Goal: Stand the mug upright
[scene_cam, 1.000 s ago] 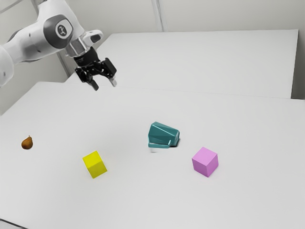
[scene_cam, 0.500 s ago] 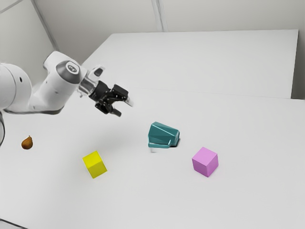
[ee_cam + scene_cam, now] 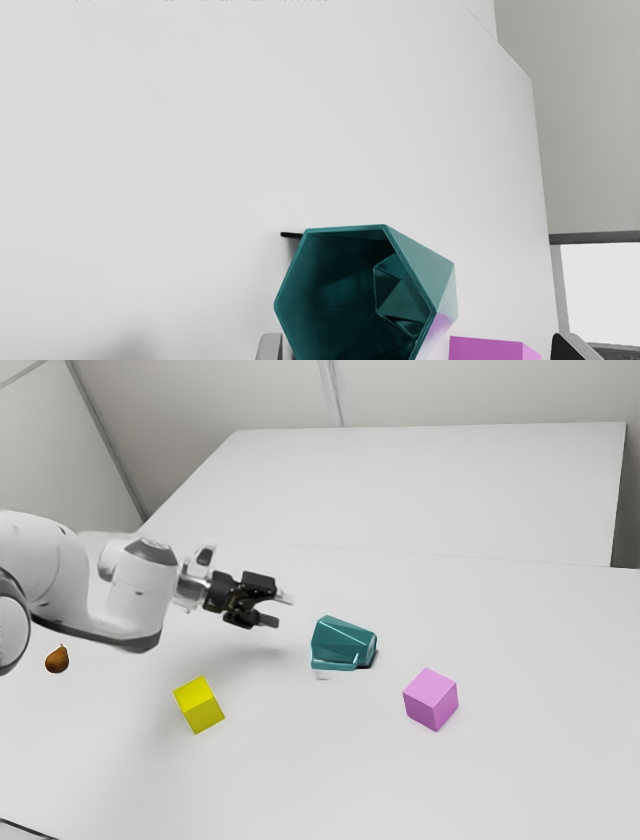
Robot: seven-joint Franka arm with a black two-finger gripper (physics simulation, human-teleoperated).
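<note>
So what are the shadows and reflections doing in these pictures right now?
Exterior view: soft light, with a faint shadow on the white table below the gripper; wrist view: the inside of the teal mug is dark, and its outer side shows a pink tint facing the pink block.

Glossy, smooth teal mug [image 3: 342,641]; near it, matt, smooth pink cube [image 3: 431,699]; beneath both, smooth matt table [image 3: 300,780].

Table [image 3: 520,630]: mug [image 3: 343,641]; pear [image 3: 57,660]; yellow cube [image 3: 199,705]; pink cube [image 3: 431,700]
</note>
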